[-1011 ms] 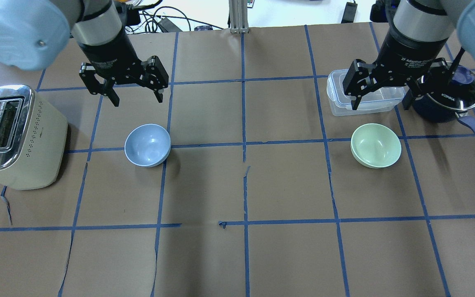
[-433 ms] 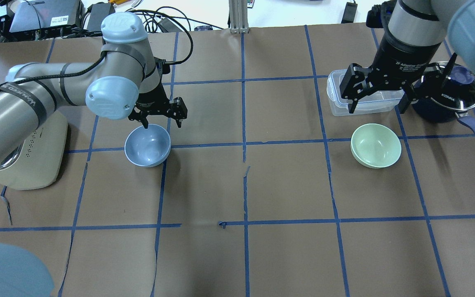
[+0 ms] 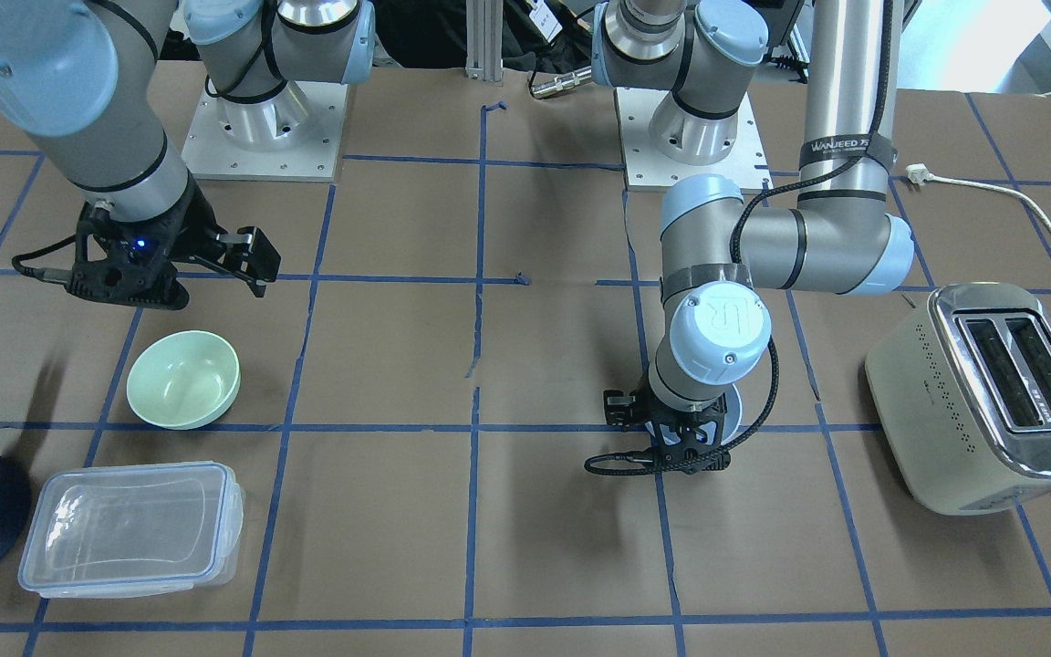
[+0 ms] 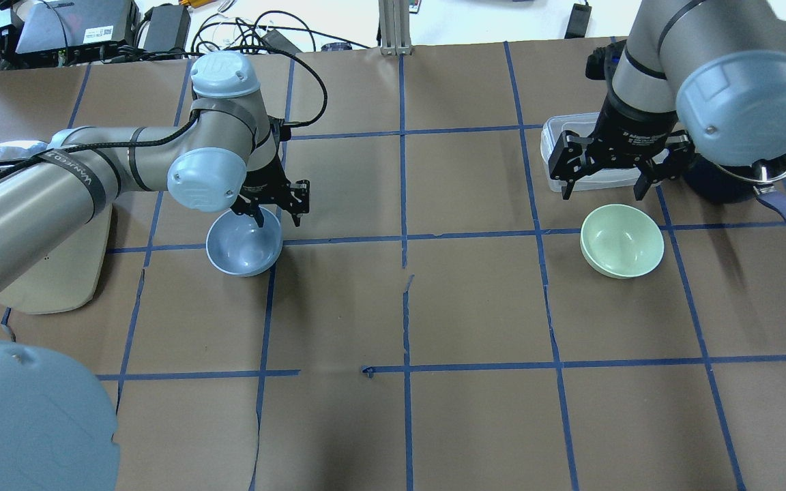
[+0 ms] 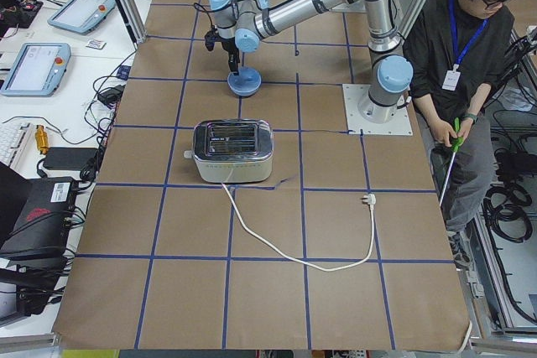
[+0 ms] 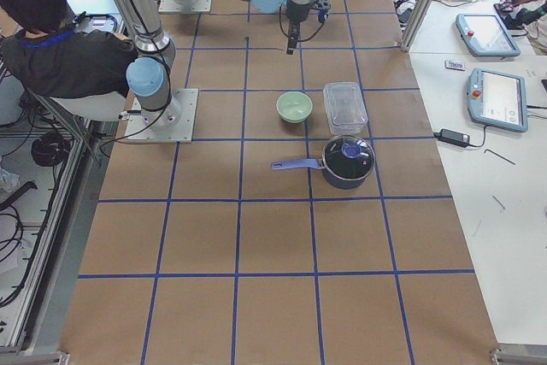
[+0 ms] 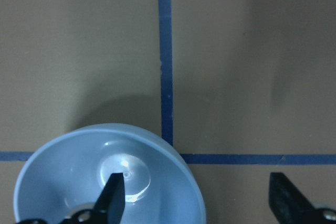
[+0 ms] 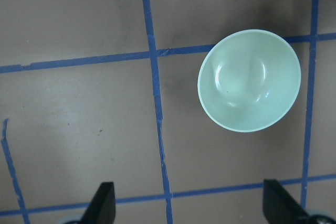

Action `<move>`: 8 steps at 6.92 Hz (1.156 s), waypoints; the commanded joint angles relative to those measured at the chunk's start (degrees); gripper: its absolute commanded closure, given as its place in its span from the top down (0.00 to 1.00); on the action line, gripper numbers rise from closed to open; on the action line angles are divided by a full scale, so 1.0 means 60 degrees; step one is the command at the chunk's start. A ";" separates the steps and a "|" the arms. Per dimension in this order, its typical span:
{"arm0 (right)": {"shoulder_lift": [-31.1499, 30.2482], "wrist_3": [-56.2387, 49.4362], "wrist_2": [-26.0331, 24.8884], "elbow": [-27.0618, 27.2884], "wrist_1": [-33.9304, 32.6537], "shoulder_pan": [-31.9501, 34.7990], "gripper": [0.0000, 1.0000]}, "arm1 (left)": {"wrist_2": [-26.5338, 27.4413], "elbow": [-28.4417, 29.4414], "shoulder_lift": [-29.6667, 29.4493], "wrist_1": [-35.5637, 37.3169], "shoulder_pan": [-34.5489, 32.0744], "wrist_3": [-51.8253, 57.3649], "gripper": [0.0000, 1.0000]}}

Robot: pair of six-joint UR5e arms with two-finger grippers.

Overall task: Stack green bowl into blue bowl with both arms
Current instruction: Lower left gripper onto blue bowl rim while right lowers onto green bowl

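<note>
The pale blue bowl [image 4: 239, 249] stands upright left of centre. My left gripper [image 4: 277, 219] is open and low over its right rim. In the left wrist view one finger [image 7: 113, 195] is above the bowl [image 7: 63, 182] and the other is outside it, over the paper. The mint-green bowl [image 4: 621, 241] stands upright on the right and is empty. My right gripper [image 4: 603, 192] is open and hovers above the table just beyond it. In the right wrist view the green bowl [image 8: 249, 80] lies ahead of the spread fingers, clear of them.
A cream toaster [image 3: 982, 392] stands at the left end, its cord trailing on the table. A clear lidded plastic box [image 3: 129, 529] and a dark blue saucepan [image 4: 741, 184] with a glass lid stand just behind the green bowl. A person [image 5: 461, 56] sits by the robot's base.
My left arm has come down to the blue bowl, and one finger now hovers above its inside. My right gripper has moved lower and closer to the green bowl. Both bowls stay put.
</note>
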 commanded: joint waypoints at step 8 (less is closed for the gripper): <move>0.1596 -0.1562 0.0178 0.2452 -0.4532 -0.1206 1.00 | -0.0392 0.1506 -0.0154 -0.0944 -0.1699 -0.3152 0.00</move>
